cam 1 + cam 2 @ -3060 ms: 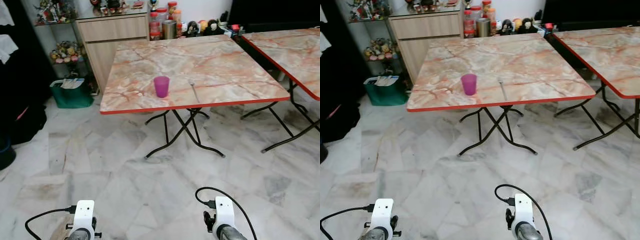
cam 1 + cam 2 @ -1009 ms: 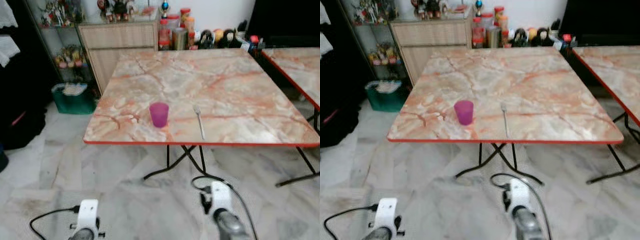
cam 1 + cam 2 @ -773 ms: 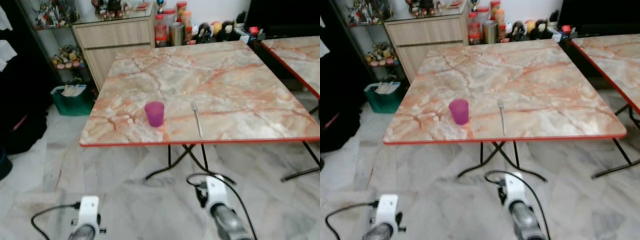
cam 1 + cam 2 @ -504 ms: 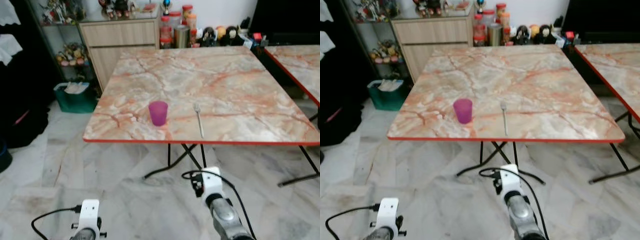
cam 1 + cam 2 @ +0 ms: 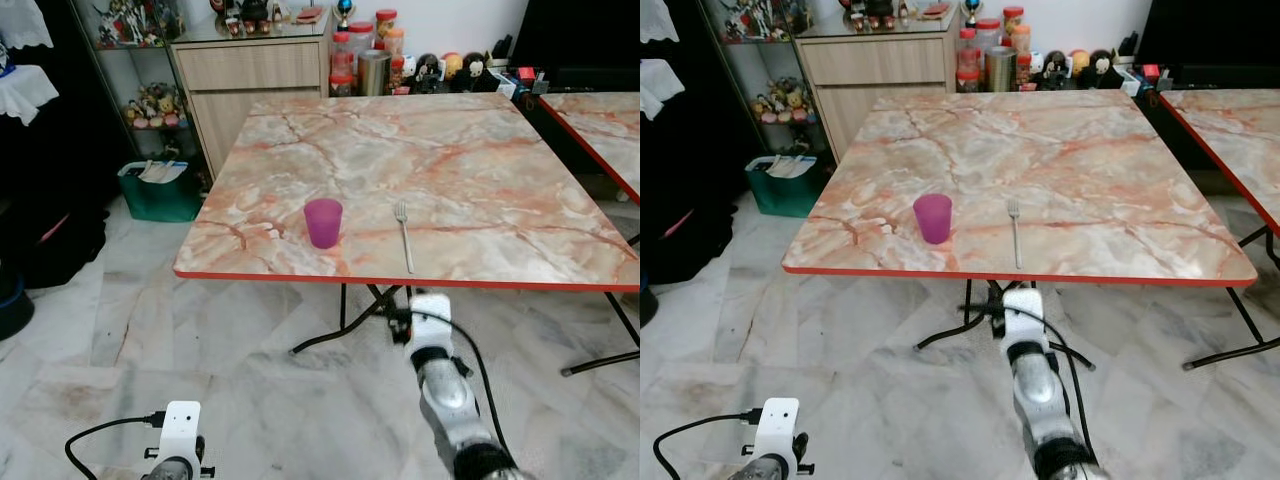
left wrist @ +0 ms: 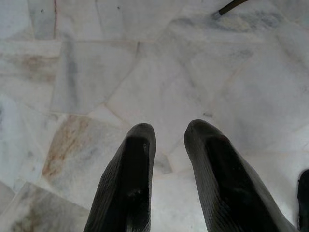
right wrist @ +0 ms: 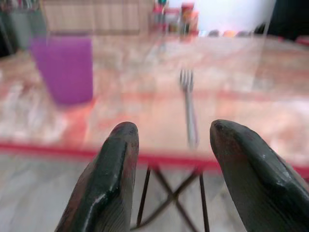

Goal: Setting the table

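The right gripper (image 7: 169, 159) is raised in front of the near edge of a square marble-patterned table (image 5: 480, 170) with a red rim, its two black fingers (image 7: 113, 179) spread wide apart and holding nothing. In the right wrist view the fingers frame a silver fork (image 7: 189, 108) that lies on the tabletop with its tines pointing away from the robot, and a purple cup (image 7: 63, 67) stands upright at about ten o'clock from the fork; this view is soft and blurred, so fine detail on the table is hard to make out. From the head cameras, the right arm (image 5: 440, 385) reaches forward from the bottom of the picture toward the table edge just below the fork (image 5: 403, 235), but the gripper's fingers are hidden behind the white wrist housing, so their spread can be judged only from the wrist camera. The cup (image 5: 323, 222) sits near the front edge, at nine o'clock from the fork and a little apart from it. The left gripper (image 6: 166, 145) hangs low over the pale marble floor (image 6: 96, 72), its fingers parted by a narrow gap and empty; in the head view the top of its white wrist housing (image 5: 180, 425) with a black cable shows at about seven o'clock. Beyond the table, at twelve o'clock, stand a wooden cabinet (image 5: 255, 75) and a row of jars (image 5: 365, 60), too small to identify. A green bin (image 5: 160, 190) sits on the floor at ten o'clock, and a second table (image 5: 600, 130) is cut off at the picture's edge at two o'clock.
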